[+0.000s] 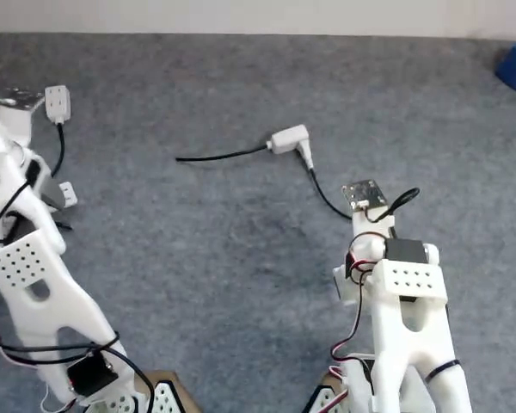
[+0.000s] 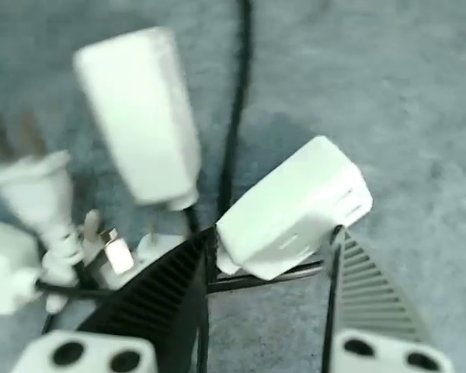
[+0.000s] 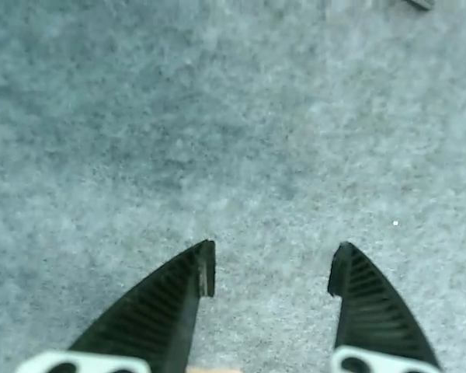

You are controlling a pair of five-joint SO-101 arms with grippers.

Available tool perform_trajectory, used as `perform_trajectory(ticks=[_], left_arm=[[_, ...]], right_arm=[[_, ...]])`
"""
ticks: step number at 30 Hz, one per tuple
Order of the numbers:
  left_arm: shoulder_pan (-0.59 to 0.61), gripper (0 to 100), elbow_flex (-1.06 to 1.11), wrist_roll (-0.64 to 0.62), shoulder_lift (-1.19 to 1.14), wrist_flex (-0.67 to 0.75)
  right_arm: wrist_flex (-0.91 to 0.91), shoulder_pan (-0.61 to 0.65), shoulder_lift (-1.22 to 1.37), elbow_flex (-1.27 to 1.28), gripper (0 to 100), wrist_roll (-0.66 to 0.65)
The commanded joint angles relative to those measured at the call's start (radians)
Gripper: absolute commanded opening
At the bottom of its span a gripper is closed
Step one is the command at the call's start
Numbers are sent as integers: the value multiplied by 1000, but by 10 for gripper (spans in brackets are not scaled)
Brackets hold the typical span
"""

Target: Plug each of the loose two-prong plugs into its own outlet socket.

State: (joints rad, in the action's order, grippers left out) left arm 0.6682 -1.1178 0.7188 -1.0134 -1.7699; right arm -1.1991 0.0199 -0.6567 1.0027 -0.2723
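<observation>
Black left fingers (image 2: 159,291) are partly open around a white socket (image 2: 291,210), one finger on each side of it. The socket sits tilted over the grey surface (image 2: 419,93). A thin black wire (image 2: 264,276) runs across between the fingers, just under the socket. Near it are a long white block (image 2: 140,116) and a white plug (image 2: 31,171) with two prongs sticking out. A second plug (image 2: 113,252) with shiny prongs is close to one finger. The right fingers (image 3: 167,307) are partly open with nothing between them, just grey surface below. Seen from above, a white piece (image 1: 288,138) lies out in the middle of the surface, with a black cord (image 1: 219,157) going off each way. Another socket (image 1: 58,102) lies far back by the left arm.
</observation>
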Motion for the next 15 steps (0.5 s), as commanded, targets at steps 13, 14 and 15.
perform_trajectory(ticks=[13, 14, 15], left_arm=[[-68, 231, 45, 391, 97, -9], [-67, 231, 45, 414, 82, -9], [-62, 231, 45, 430, 73, -9]], right_arm=[[12, 5, -19, -5, 238, -5], [12, 5, -19, -5, 238, -5], [12, 5, -19, -5, 238, -5]])
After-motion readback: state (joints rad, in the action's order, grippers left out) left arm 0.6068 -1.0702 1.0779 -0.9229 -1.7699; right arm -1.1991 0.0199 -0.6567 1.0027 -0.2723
